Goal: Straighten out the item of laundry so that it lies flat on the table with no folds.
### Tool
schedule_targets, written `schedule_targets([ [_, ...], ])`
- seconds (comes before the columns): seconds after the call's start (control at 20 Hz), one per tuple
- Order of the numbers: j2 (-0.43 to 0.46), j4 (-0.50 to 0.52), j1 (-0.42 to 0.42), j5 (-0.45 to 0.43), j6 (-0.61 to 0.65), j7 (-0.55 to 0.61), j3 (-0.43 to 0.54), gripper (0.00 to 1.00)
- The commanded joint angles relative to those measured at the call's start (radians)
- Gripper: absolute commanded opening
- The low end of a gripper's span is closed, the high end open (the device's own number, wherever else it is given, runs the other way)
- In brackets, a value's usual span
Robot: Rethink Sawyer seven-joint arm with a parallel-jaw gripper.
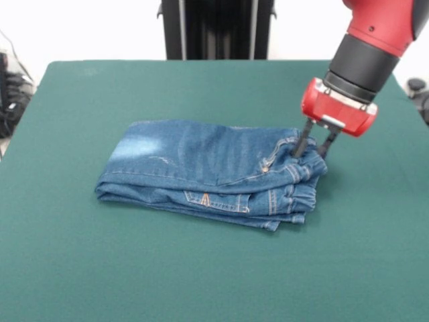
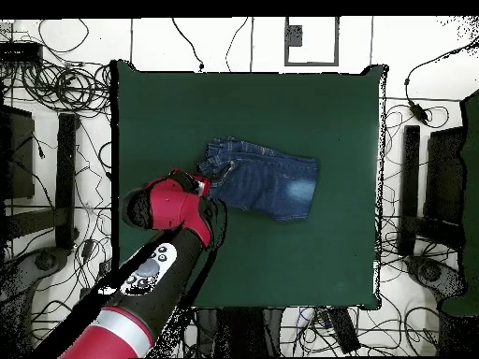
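Observation:
The jeans (image 1: pixel 201 171) lie near the middle of the green table (image 1: pixel 201 87), folded over on themselves in layers. The gathered waistband is at the right end in the front view and a faded patch is at the left end. My gripper (image 1: pixel 312 151) is down at the far right corner of the waistband. Its two black fingers (image 1: pixel 303 139) stand apart with the waistband's edge between them, tips touching the fabric. In the overhead view the jeans (image 2: pixel 271 182) lie right of the red wrist, which hides the gripper (image 2: pixel 204 181).
The arm (image 2: pixel 159 266) reaches in across the table's lower left in the overhead view. Cables and black equipment (image 2: pixel 65 159) surround the table beyond its edges. The black pedestal (image 1: pixel 216 27) stands behind the far edge.

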Motion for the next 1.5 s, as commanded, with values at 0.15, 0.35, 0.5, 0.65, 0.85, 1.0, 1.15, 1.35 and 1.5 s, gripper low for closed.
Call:
schedule_targets([
  [0.15,0.051,0.103,0.039,0.009,0.040,0.238,0.045,0.00],
  [0.35,0.065,0.116,0.082,0.055,0.039,0.311,0.008,0.00],
  [0.5,0.066,0.123,0.087,0.062,0.028,0.314,0.013,0.00],
  [0.65,0.051,0.134,0.086,0.060,0.016,0.302,0.020,0.00],
  [0.85,-0.006,0.156,0.102,0.058,0.051,0.295,0.020,0.00],
  [1.0,-0.048,0.167,0.126,0.065,0.110,0.302,0.007,0.00],
  [1.15,-0.082,0.177,0.135,0.072,0.147,0.308,0.012,0.00],
  [1.35,-0.162,0.201,0.114,0.072,0.193,0.281,0.042,0.00],
  [1.5,-0.236,0.217,0.103,0.062,0.265,0.258,0.052,0.00],
])
